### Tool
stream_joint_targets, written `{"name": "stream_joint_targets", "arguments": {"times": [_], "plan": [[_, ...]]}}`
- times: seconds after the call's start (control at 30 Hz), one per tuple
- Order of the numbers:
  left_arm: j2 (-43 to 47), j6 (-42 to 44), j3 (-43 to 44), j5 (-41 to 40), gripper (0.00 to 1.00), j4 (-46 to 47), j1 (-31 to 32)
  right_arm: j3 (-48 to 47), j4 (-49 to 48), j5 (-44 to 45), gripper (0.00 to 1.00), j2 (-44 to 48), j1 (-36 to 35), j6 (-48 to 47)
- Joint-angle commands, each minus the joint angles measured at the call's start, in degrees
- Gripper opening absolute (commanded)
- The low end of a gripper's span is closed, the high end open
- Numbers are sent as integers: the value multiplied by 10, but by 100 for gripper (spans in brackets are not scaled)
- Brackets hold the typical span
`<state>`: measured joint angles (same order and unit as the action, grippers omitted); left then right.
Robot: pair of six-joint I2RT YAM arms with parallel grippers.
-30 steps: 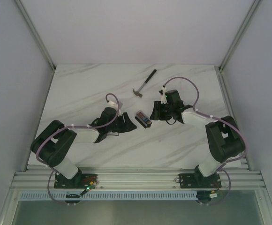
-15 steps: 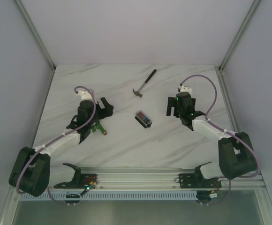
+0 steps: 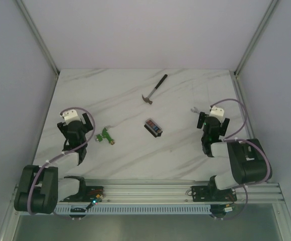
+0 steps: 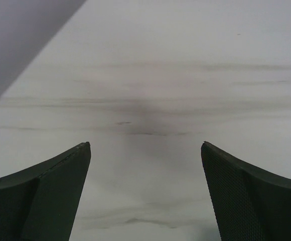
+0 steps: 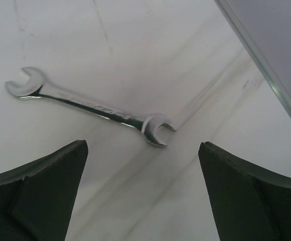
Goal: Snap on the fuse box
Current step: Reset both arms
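Top external view shows the fuse box (image 3: 153,127) lying flat near the middle of the surface (image 3: 135,155). A hammer (image 3: 154,89) is at its 12 o'clock and a small green part (image 3: 105,135) at its 9 o'clock. Neither arm touches the box.

The left pincer (image 3: 76,123) is well out at 9 o'clock, beyond the green part. Its jaws are spread wide, and its wrist view shows only bare marble between them. The right pincer (image 3: 213,121) is well out at 3 o'clock, also released and holding nothing. A wrench (image 5: 93,105) lies just ahead of its fingers.

From this height I cannot tell whether the box's halves are fully seated. The main risk, as I judge it, is a push from one side only. The light box would then slide on the smooth marble instead of clicking shut, so the other pincer should brace it. A low sweep inward from the left could also knock the green part into the box, and the right arm could clip the wrench.
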<state>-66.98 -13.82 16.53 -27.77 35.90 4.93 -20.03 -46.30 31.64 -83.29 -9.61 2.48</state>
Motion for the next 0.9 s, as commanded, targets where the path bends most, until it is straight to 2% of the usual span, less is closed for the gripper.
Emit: {"name": "stream_joint_targets", "arguments": {"times": [0.0, 0.07, 0.13, 0.23, 0.3, 0.4, 0.47, 0.53, 0.6, 0.87], "plan": [[-19, 111, -33, -41, 100, 175, -15, 42, -239, -34, 100, -27, 38, -17], [-65, 117, -29, -20, 100, 203, -23, 53, -225, -85, 100, -16, 58, -8], [-102, 123, -24, 10, 100, 241, -25, 87, -333, -131, 100, -44, 67, -16], [-128, 137, 12, 52, 100, 200, -25, 76, -299, -158, 100, -43, 67, -26], [-123, 136, 7, 83, 100, 207, -25, 71, -281, -168, 100, -39, 71, -25], [-116, 127, -79, 163, 100, 378, -24, 71, -283, -170, 100, -40, 72, -25], [-171, 131, -95, 169, 100, 450, -26, 70, -280, -173, 100, -41, 73, -25], [-215, 143, -51, 192, 100, 426, -26, 69, -280, -174, 100, -40, 74, -25], [-215, 127, -29, 167, 100, 362, -26, 70, -281, -175, 100, -41, 73, -25], [-218, 127, -32, 152, 100, 378, -25, 69, -279, -177, 100, -41, 75, -25]]}}
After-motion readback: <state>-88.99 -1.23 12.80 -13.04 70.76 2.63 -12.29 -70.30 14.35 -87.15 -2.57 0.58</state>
